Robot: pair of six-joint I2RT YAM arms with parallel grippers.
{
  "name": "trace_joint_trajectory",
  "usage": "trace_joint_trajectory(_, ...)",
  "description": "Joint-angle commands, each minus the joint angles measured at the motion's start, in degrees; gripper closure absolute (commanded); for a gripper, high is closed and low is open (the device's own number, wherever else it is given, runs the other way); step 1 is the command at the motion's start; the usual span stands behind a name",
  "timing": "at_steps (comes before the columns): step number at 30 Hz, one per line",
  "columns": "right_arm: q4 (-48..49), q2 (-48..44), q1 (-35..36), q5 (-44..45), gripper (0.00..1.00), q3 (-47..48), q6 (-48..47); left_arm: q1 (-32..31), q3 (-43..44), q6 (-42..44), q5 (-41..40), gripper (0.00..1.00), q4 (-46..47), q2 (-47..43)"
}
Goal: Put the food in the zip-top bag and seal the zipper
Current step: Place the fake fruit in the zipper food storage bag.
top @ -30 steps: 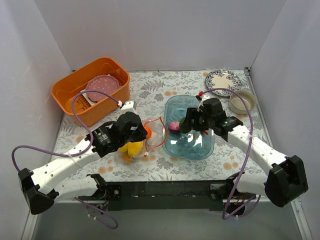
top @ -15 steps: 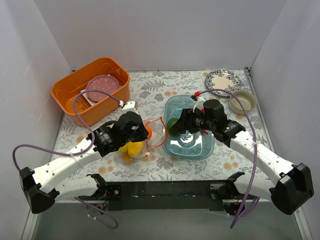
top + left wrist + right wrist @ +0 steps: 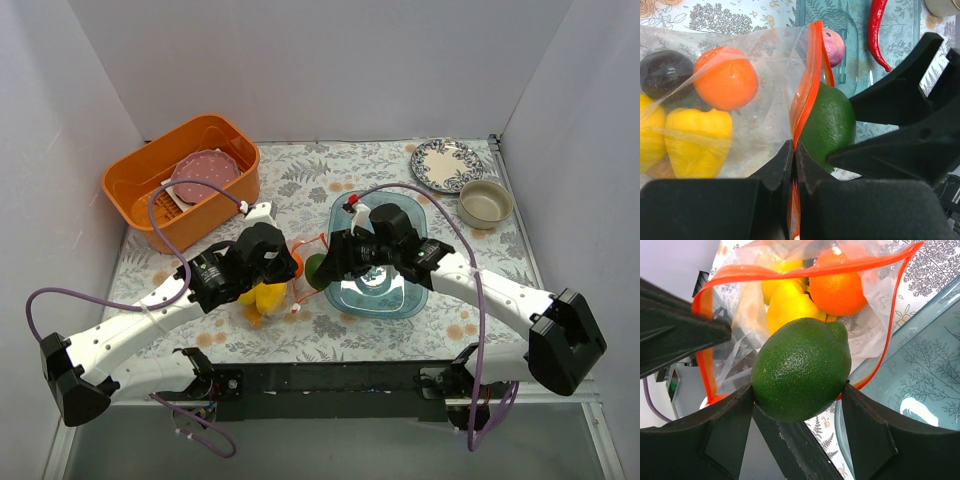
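Seven toy foods (image 3: 726, 80), one bag (image 3: 767, 75)

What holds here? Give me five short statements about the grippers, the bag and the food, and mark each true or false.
1. The right gripper grips the lime. True.
2. The orange lies in the tray. False: it is inside the bag.
3. The left gripper pinches the bag's orange-red strip. True.
4. The chili is inside the bag. False: it lies in the tray.
5. The bag's mouth is sealed. False: it gapes open, with the lime right at it.
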Motion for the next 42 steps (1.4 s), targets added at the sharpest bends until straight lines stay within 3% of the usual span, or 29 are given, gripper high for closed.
trace_joint_trajectory(1,1.69,3.26,0.44,-0.14,0.38,6.61,-1.36,0.11,1.29,0.46,0.2,1.0,0.02,-0.85)
trace_joint_trajectory(12,-10.62,12.06,0.71,-1.97,0.35,18.4,-10.86,0.2,1.2,-0.07,-0.32,1.0,0.02,-1.47)
trace_joint_trajectory(23,-11.5,14.53,3.6,-5.67,0.27,20.51,-13.33,0.11,3.66,0.29,-2.52,1.0,-1.13,-1.03)
trace_joint_trajectory(30,-16.24,9.18,3.78,7.32,0.08,19.9,-16.23,0.2,3.84,0.81,-2.96,1.0,-1.83,-0.42)
trace_joint_trajectory(38,-15.02,-1.29,0.19,25.14,0.02,11.91,-7.73,0.2,3.75,1.16,-2.79,1.0,-1.57,-0.42)
trace_joint_trajectory(42,-17.39,-0.95,-5.34,23.77,0.02,7.95,-4.9,0.2,3.05,0.9,-2.44,1.0,-1.13,-1.21)
